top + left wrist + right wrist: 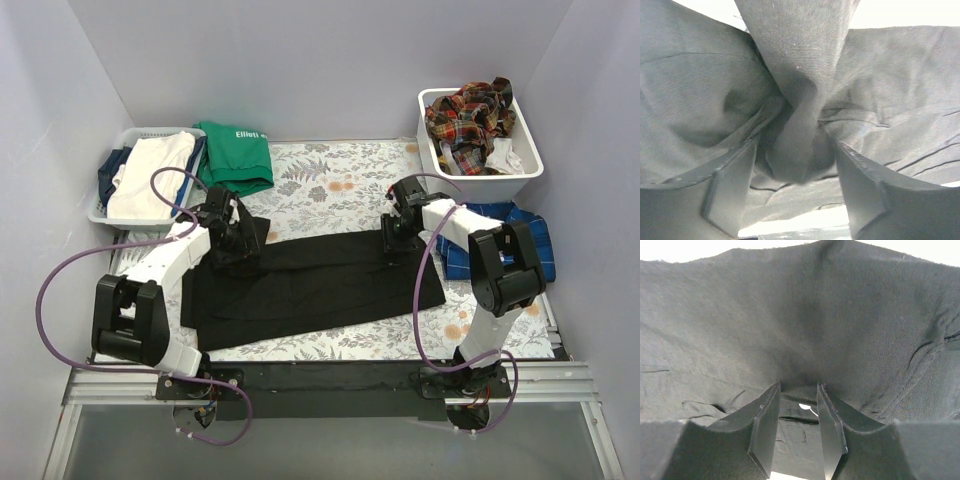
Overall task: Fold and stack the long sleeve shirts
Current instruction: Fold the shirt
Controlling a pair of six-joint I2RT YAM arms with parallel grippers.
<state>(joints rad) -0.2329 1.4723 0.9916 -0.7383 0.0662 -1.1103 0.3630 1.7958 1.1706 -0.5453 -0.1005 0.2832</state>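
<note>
Seemingly laying down a fold, the left gripper (234, 243) stands open around a loose ridge of black shirt (310, 285); the right gripper (394, 238) sits half-closed farther along, and I cannot tell whether it grips.

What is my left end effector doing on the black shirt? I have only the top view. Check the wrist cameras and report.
Observer: Left wrist view: the left end effector has its fingers apart, with a bunched ridge of the black shirt standing between them.
Operator: Now the right one.
Observer: The right end effector has its fingers narrowly apart amid the shirt; whether they pinch it, I cannot tell.
Operator: Report what's in that gap.
Observer: A white speck on the cloth, too small to identify.
</note>
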